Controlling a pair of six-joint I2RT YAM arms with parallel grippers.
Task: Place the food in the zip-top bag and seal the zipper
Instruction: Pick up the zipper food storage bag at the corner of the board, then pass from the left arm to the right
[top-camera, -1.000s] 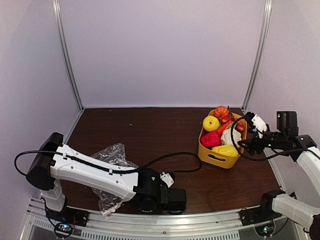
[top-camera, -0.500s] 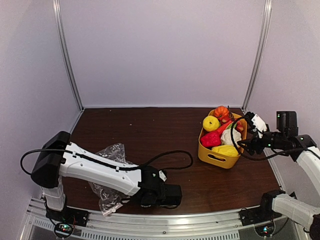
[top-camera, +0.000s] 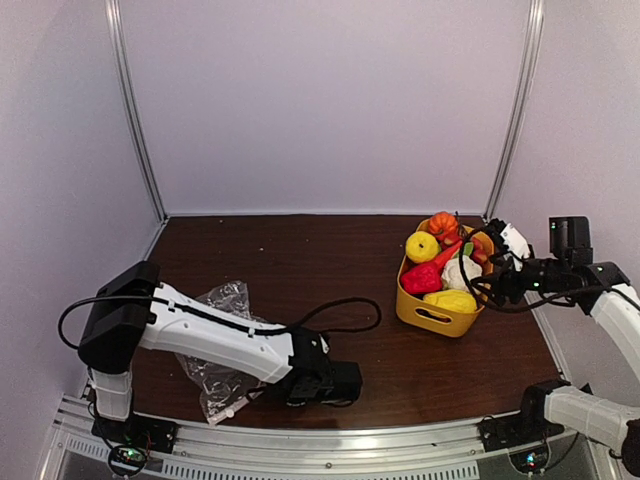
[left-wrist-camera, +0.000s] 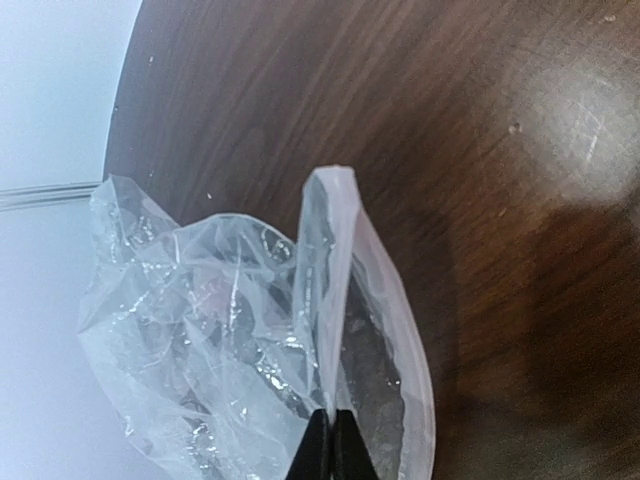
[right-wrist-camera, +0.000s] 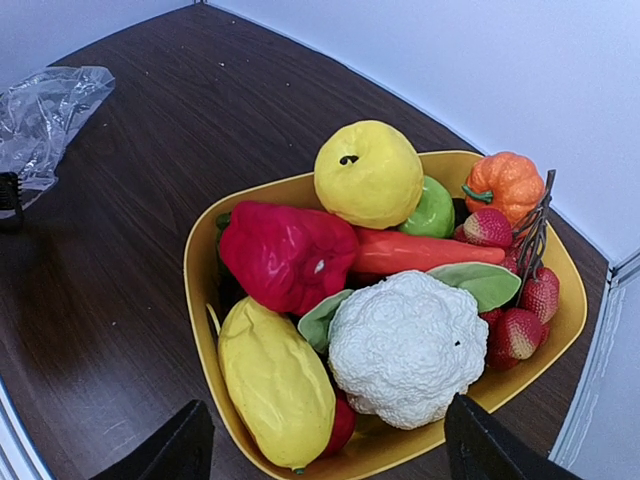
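Note:
The clear zip-top bag lies crumpled at the near left of the table. In the left wrist view its mouth gapes, and my left gripper is shut on one lip of the bag, on the zipper strip. The food is piled in a yellow basket at the right: red pepper, long yellow lemon, white cauliflower, round yellow fruit, green ball and orange carrot. My right gripper hangs open above the basket's right rim, holding nothing.
My left arm's black cable loops above the table between bag and basket. An orange pumpkin and strawberries fill the basket's far side. Metal frame posts and white walls enclose the table. The bag also shows far off.
My left gripper has slid left up to the bag and shut on its mouth edge. The right gripper has edged slightly closer over the basket and stays open.

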